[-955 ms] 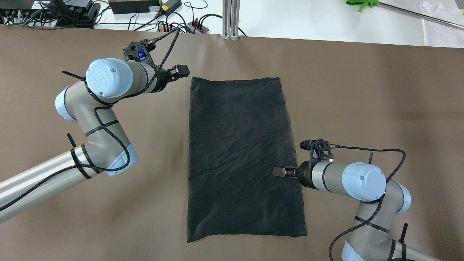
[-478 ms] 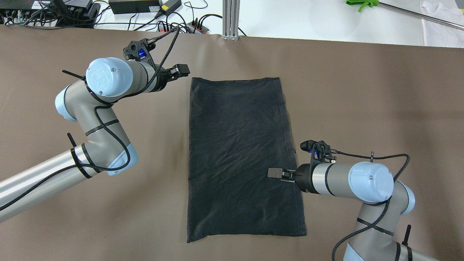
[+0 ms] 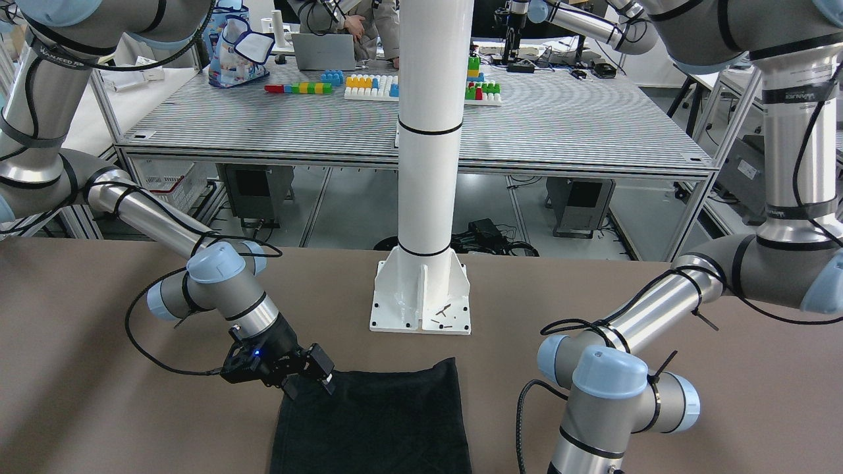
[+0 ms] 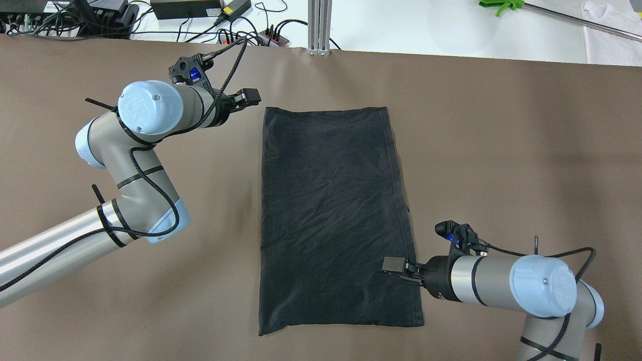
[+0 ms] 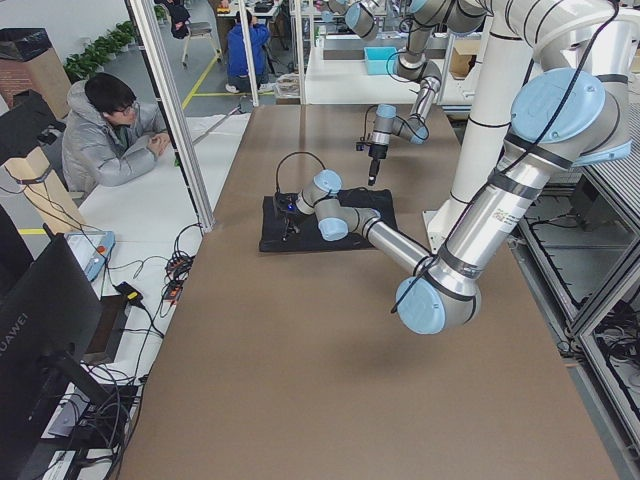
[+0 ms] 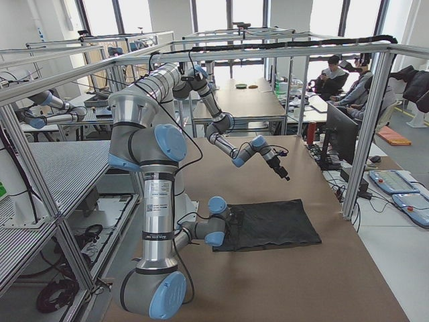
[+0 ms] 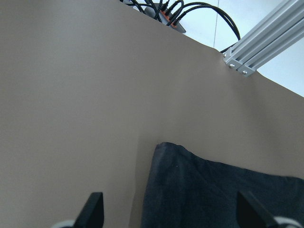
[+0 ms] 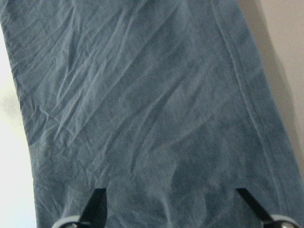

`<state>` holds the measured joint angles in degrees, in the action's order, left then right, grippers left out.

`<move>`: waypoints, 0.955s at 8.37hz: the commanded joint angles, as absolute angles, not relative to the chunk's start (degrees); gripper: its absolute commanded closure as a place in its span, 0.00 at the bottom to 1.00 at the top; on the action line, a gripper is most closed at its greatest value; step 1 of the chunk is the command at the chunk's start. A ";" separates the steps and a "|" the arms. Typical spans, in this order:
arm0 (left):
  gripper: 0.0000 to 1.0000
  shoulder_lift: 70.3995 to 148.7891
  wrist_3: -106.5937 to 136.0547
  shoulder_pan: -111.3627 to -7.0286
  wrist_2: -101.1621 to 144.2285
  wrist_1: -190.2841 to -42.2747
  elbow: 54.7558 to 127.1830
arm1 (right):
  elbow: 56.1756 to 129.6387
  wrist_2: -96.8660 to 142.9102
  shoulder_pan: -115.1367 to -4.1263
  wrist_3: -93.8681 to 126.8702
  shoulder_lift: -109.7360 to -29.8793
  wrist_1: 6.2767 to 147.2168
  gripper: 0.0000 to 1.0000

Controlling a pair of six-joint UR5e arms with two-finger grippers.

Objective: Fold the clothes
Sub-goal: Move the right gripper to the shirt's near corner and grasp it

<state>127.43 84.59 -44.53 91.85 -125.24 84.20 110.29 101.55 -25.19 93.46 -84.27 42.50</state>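
Observation:
The clothes (image 4: pixel 331 215) are one black garment lying flat as a tall rectangle on the brown table, lightly wrinkled. My left gripper (image 4: pixel 249 98) hovers just off its far left corner. In the left wrist view that gripper (image 7: pixel 171 211) is open, and the garment's corner (image 7: pixel 164 149) lies ahead of the spread fingers. My right gripper (image 4: pixel 392 264) is over the garment's right side near its near end. It is open in the right wrist view (image 8: pixel 172 206), with only fabric (image 8: pixel 142 109) below. The front view shows this gripper (image 3: pixel 307 380) at the garment's corner (image 3: pixel 375 421).
A white pole on a base plate (image 3: pixel 421 299) stands at the robot's side of the table. Power strips and cables (image 4: pixel 225 30) and an aluminium post (image 4: pixel 319 25) line the far edge. A person (image 5: pixel 110 130) sits beyond the table's side.
My right gripper has moved along the garment's right edge toward the near end of the table, staying open. The left arm has barely moved.

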 commanded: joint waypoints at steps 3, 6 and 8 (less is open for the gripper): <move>0.00 127.18 84.64 -44.47 90.79 -125.33 84.64 | 107.15 95.01 -18.02 94.48 -84.82 42.63 0.06; 0.00 127.09 84.64 -44.38 90.44 -125.25 84.55 | 105.91 94.92 -17.84 94.48 -84.38 42.71 0.06; 0.00 127.00 84.64 -44.38 90.35 -125.33 84.55 | 105.30 94.75 -17.40 94.57 -82.98 43.33 0.06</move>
